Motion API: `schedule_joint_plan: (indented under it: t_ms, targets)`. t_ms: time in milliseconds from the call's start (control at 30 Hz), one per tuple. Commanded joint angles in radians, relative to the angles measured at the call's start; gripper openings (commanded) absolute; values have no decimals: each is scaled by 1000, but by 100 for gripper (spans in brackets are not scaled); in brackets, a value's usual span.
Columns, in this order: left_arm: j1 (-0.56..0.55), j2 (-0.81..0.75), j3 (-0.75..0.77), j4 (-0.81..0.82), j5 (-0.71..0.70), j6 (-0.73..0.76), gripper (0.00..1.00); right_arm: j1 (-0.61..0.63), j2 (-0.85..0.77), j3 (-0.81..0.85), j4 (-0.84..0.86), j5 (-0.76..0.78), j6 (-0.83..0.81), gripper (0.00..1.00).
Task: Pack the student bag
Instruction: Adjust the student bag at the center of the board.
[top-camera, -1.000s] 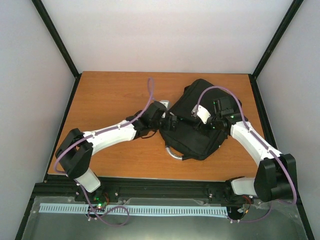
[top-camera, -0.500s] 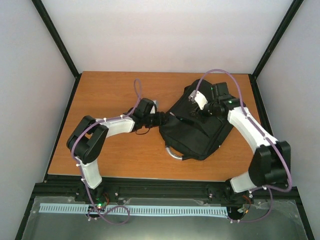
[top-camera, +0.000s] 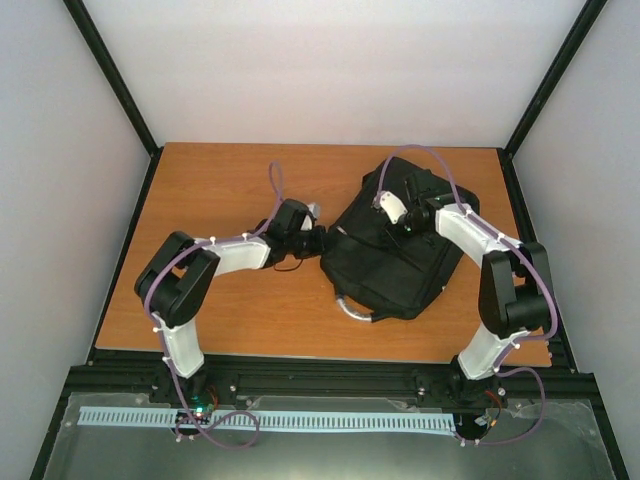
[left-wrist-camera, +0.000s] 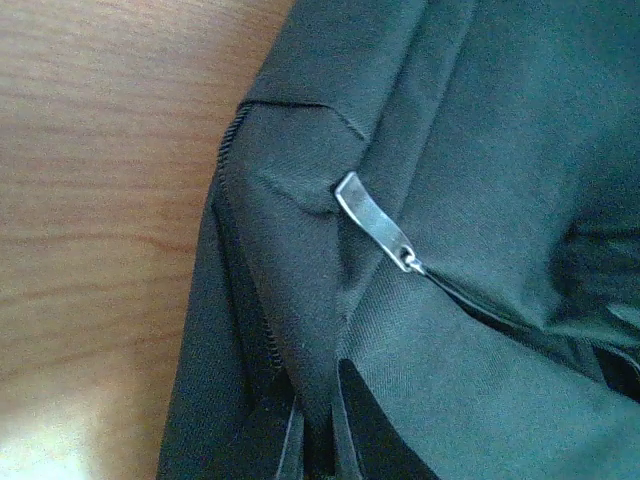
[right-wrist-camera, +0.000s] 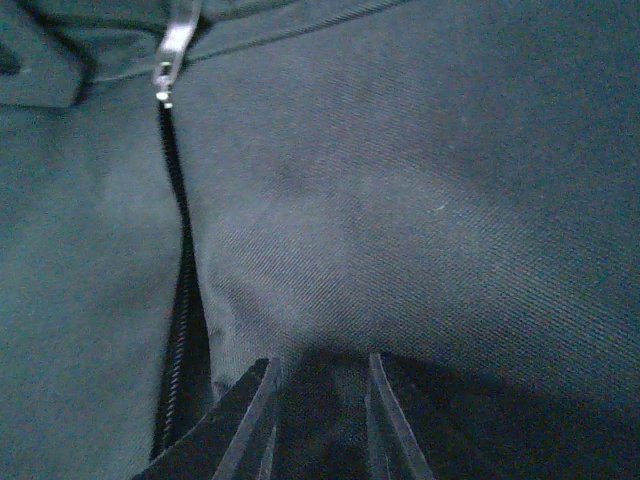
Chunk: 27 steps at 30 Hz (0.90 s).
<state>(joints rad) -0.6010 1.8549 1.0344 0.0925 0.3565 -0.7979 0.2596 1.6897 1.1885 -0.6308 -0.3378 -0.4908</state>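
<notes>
**Both arms at the student bag, left one pinching its edge**

The student bag (top-camera: 395, 262) lies flat on the right half of the table (top-camera: 225, 180), set at a slant, with its grey loop handle (top-camera: 350, 308) at the near end pointing towards the arm bases. The left gripper (top-camera: 322, 240) is at the bag's left edge; in the left wrist view its jaws are closed on a narrow fold of the black fabric at that edge, beside a run of zip teeth, with a metal zip pull (left-wrist-camera: 375, 222) lying flat on the cloth just beyond and bare wood to the left. The right gripper (top-camera: 398, 222) sits over the far part of the bag, tips down on the fabric. In the right wrist view its fingers (right-wrist-camera: 255, 410) stand a little apart, and the gap between them is in shadow, so I cannot tell whether any cloth is caught there. A zip (right-wrist-camera: 180, 330) runs just left of those fingers, its pull (right-wrist-camera: 175, 45) at the far end
</notes>
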Motion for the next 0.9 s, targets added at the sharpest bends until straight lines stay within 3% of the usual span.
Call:
schedule_joint_plan:
  t_ms: [0,167,333,467,533,667,767,867]
  targets:
    - [-51,-129,-96,27,-18,-46,1,-3,102,12,6,131,1,25]
    - [-161,-228,-198,35,-94,-98,1,0,158,63,-2,160,-15,25]
    - [-279,-196,-195,-3,-109,-103,1,1,157,75,-9,147,-13,25]
    - [-308,-194,-191,-30,-106,-77,2,1,115,48,-15,144,-24,25]
    - [-308,-215,-183,-66,-105,-30,9,1,78,29,-19,139,-33,25]
    - [-309,-268,-149,-194,-136,35,43,1,-9,-5,-47,114,-47,26]
    - [-307,-299,-124,-254,-149,96,54,2,-89,-30,-63,86,-45,28]
    - [-294,-299,-69,-322,-178,153,58,1,-173,-60,-72,52,-43,29]
